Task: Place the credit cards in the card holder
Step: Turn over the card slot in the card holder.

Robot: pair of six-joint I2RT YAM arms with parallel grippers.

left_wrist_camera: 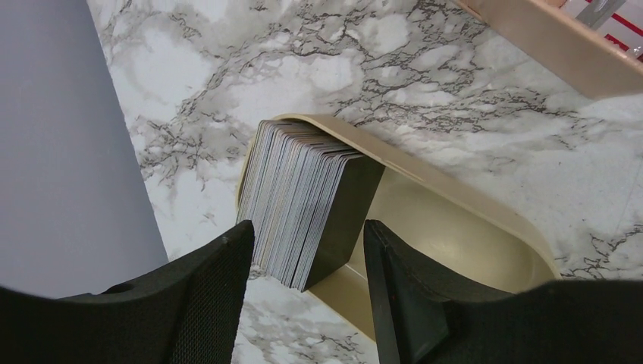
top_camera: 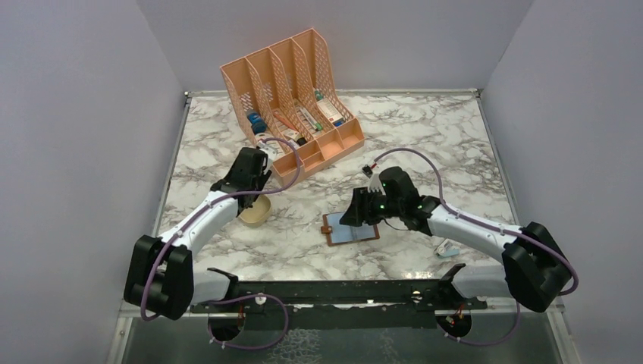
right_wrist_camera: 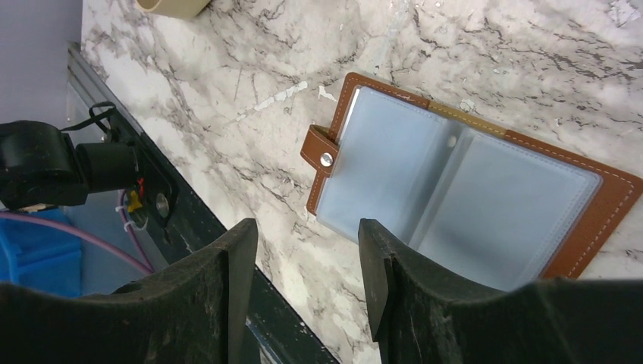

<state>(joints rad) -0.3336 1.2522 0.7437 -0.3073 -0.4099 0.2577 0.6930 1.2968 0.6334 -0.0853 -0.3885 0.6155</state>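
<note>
**Top external, then each wrist: cards packed in a tray, holder lying open**

Top external: the card holder (top_camera: 351,227) lies open on the marble table (top_camera: 425,136), toward 6 o'clock from its centre. The right gripper (top_camera: 356,214) hangs over the holder's 12 o'clock edge. Toward 9 o'clock a small beige tray (top_camera: 244,220) sits under the left gripper (top_camera: 258,194). A peach organizer (top_camera: 292,98) stands at 11 o'clock.

Left wrist: the credit cards (left_wrist_camera: 303,205) stand on edge in 1 tight stack at the tray's (left_wrist_camera: 455,197) 9 o'clock end. Their edges are pale grey and the outermost face is dark. The left gripper (left_wrist_camera: 307,231) has its jaws spread wide, straddling the stack and gripping nothing. The cards are likely light, stiff and slick, and packed close, so peeling off 1 is the hard part. A pinch on the exposed top edge of the outermost card looks best. A grip across the whole stack would lift many at once.

Right wrist: the card holder (right_wrist_camera: 455,189) is brown with pale stitching. It shows 2 cloudy blue-grey sleeves (right_wrist_camera: 394,167), and a snap tab (right_wrist_camera: 320,149) sticks out at its 9 o'clock edge. The right gripper (right_wrist_camera: 307,227) is parted and empty, just off the holder's 7 o'clock corner. The soft sleeves will probably buckle, and the light holder may slide unless it is pinned down.
</note>
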